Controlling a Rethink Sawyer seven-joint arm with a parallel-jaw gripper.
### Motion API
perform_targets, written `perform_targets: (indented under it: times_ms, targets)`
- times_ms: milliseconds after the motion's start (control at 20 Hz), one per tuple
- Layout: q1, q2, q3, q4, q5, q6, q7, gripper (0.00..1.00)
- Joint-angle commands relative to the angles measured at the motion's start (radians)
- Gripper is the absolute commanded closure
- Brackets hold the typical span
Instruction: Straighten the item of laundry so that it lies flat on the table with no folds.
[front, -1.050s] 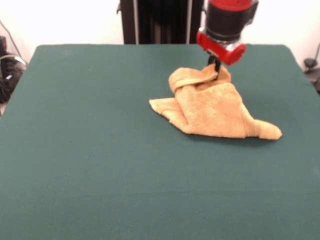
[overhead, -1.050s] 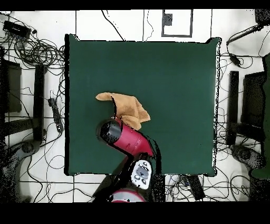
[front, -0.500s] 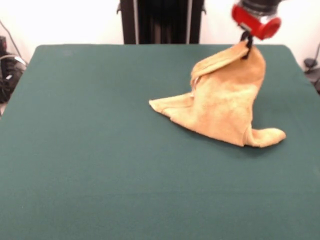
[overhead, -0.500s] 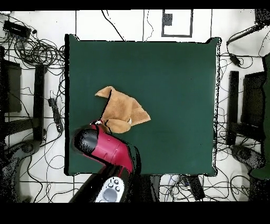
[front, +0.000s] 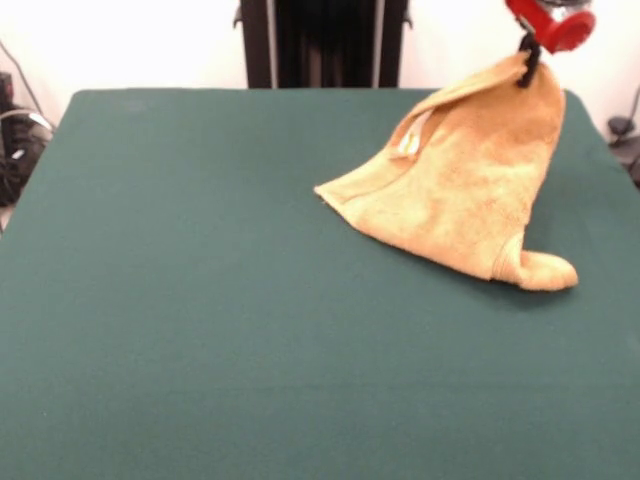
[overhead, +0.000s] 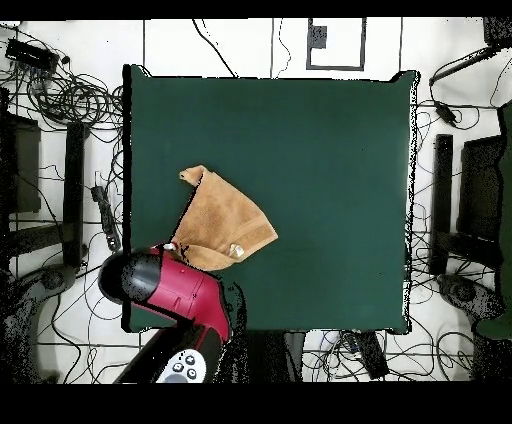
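Observation:
The orange-yellow towel (front: 460, 190) hangs like a tent over the green table (front: 200, 300). Its top corner is pinched by my gripper (front: 527, 62), which is shut on it near the top right of the front view. The lower edge still rests on the table, with a rolled corner at the right (front: 545, 272) and a point at the left (front: 330, 192). A small white tag (front: 408, 145) shows on a fold. From overhead the towel (overhead: 220, 220) spreads in a triangle, and the red arm (overhead: 165, 285) covers the gripper.
Cables and equipment (overhead: 60, 90) lie on the floor around the table. The table's edge (overhead: 127, 250) runs close beside the arm's head in the overhead view. A black stand (front: 320, 40) rises behind the table's far side.
The gripper has risen and moved further right in the front view, pulling the towel's corner up and outward. The towel has stretched out and its left point has slid right.

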Motion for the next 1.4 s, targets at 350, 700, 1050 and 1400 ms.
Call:
perform_targets:
  times_ms: [350, 700, 1050, 1400]
  targets:
    - [0.071, 0.01, 0.045, -0.024, 0.076, 0.083, 0.428, 1.0]
    - [0.119, -0.035, 0.009, -0.053, 0.052, 0.184, 0.497, 1.0]
    - [0.132, -0.064, 0.018, -0.019, 0.057, 0.17, 0.506, 1.0]
    - [0.126, -0.087, 0.037, 0.04, 0.058, 0.121, 0.472, 1.0]
